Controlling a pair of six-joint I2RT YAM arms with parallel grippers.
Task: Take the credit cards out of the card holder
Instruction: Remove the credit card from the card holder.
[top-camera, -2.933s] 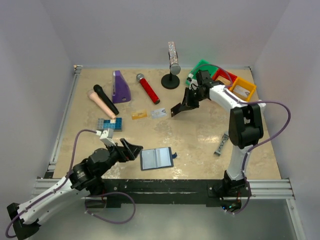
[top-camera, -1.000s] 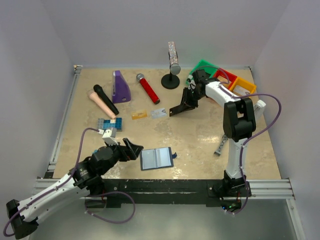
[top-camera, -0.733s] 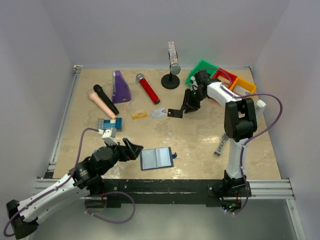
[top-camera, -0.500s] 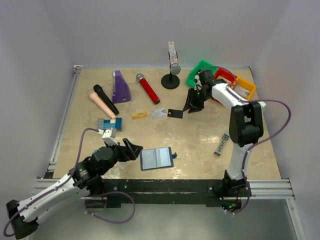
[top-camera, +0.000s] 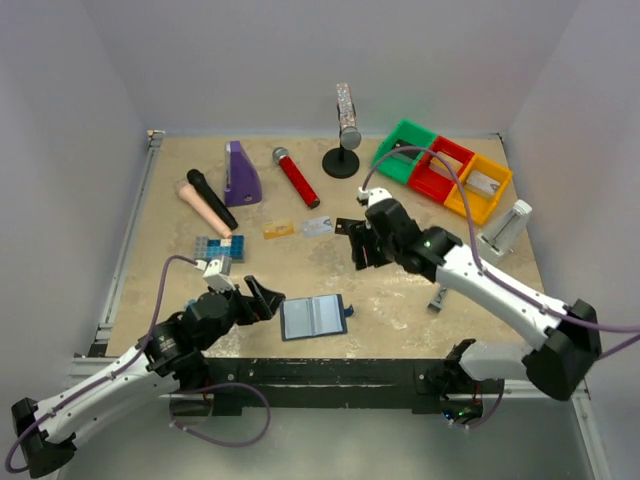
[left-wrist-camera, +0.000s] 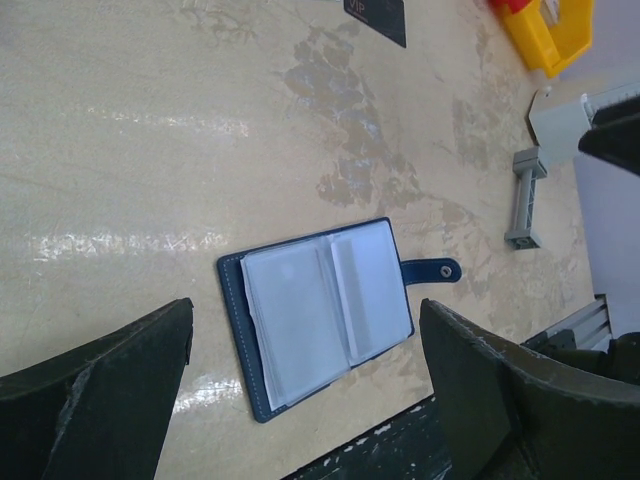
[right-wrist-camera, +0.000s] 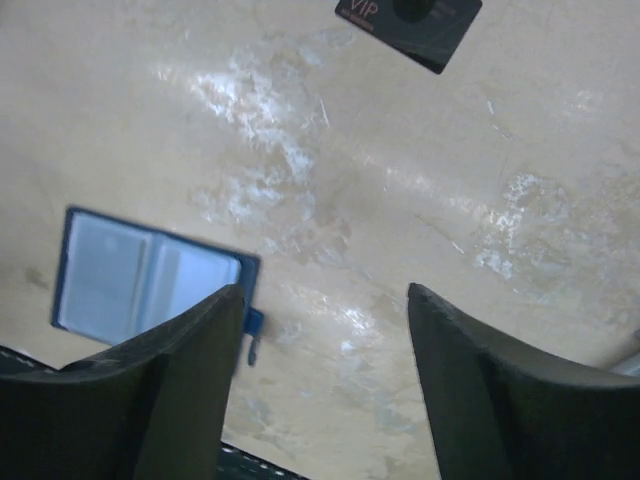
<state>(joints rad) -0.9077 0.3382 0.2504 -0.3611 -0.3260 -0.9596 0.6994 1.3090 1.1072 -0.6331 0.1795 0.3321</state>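
Observation:
The card holder (top-camera: 313, 317) lies open on the table near the front edge, pale pockets up and snap tab to the right; it also shows in the left wrist view (left-wrist-camera: 320, 300) and the right wrist view (right-wrist-camera: 150, 275). Three credit cards lie loose in a row further back: an orange-gold one (top-camera: 279, 230), a silvery one (top-camera: 318, 226) and a black one (top-camera: 346, 228) (right-wrist-camera: 410, 25). My left gripper (top-camera: 262, 300) (left-wrist-camera: 305, 310) stands open just left of the holder. My right gripper (top-camera: 361, 250) (right-wrist-camera: 323, 292) hangs open and empty just in front of the black card.
A studded blue brick block (top-camera: 220, 247), a black microphone (top-camera: 211, 198), a purple piece (top-camera: 241, 173) and a red microphone (top-camera: 296, 176) lie at the left and back. Behind stand a glittery stick on a black base (top-camera: 345, 130) and green, red and yellow bins (top-camera: 443, 170). A grey bracket (top-camera: 441, 290) lies right.
My right gripper left the black card on the table beside the silvery one, then opened as it swung from the back toward the middle. The left arm has not moved.

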